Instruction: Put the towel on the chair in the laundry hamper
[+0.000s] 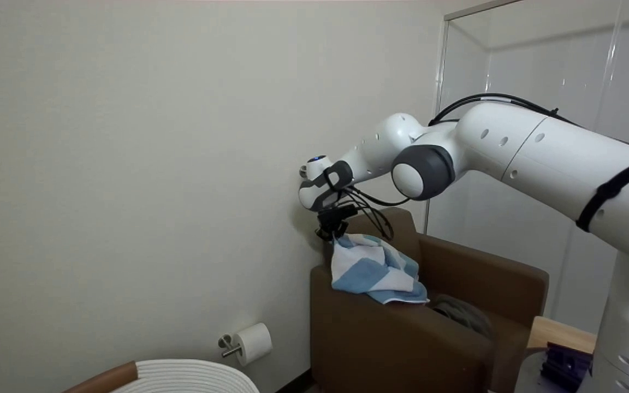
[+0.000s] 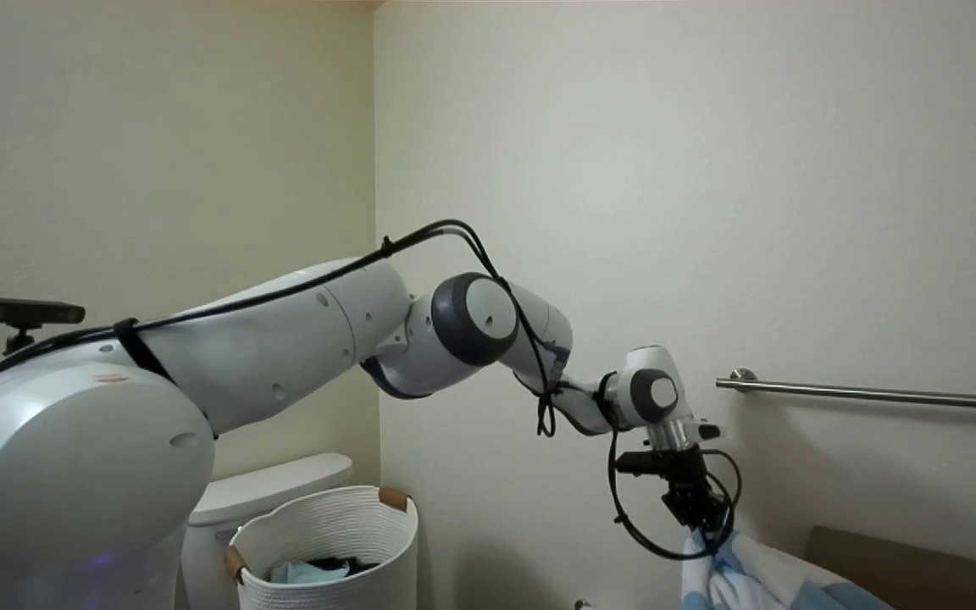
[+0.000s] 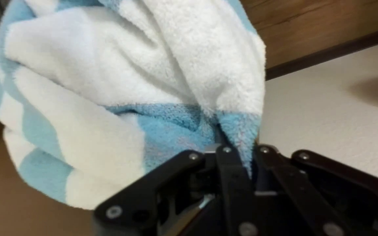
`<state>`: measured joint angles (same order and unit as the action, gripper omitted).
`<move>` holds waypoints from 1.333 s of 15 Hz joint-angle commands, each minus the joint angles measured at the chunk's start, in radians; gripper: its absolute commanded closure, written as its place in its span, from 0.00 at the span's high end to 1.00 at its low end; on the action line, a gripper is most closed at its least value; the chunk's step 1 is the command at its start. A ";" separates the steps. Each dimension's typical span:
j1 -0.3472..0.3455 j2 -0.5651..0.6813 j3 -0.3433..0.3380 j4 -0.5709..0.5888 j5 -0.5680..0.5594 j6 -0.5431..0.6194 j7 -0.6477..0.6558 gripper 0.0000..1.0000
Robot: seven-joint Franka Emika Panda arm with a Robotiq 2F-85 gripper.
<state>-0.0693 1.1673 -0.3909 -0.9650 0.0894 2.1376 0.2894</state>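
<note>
Fingers (image 3: pixel 229 173) pinching a small gather of blue-and-white striped towel (image 1: pixel 374 270); bulk hangs over back corner of brown armchair (image 1: pixel 391 349), contact unclear. Risks: narrow hold may slip under cloth weight; low carry may snag folds on white laundry hamper (image 2: pixel 395 583).

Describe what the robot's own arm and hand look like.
The Panda arm is white and rounded, dotted with small round recesses, with dark grey trim at the joints. Black cables run along its outside, and a black strap circles the thick segment. The hand is black and angular, with shiny screw heads. A small blue light shows above it.
</note>
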 commanded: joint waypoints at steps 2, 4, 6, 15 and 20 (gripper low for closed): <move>0.004 -0.040 0.105 -0.062 0.022 0.138 -0.156 0.08; 0.020 -0.088 0.134 -0.113 0.015 0.185 -0.218 0.08; 0.036 -0.148 0.157 -0.178 0.004 0.222 -0.293 0.07; 0.239 -0.439 0.119 -0.476 -0.272 0.271 -0.006 0.07; 0.400 -0.557 0.110 -0.562 -0.462 0.298 0.177 0.07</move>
<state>0.2442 0.7253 -0.2737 -1.4180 -0.2773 2.3950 0.3772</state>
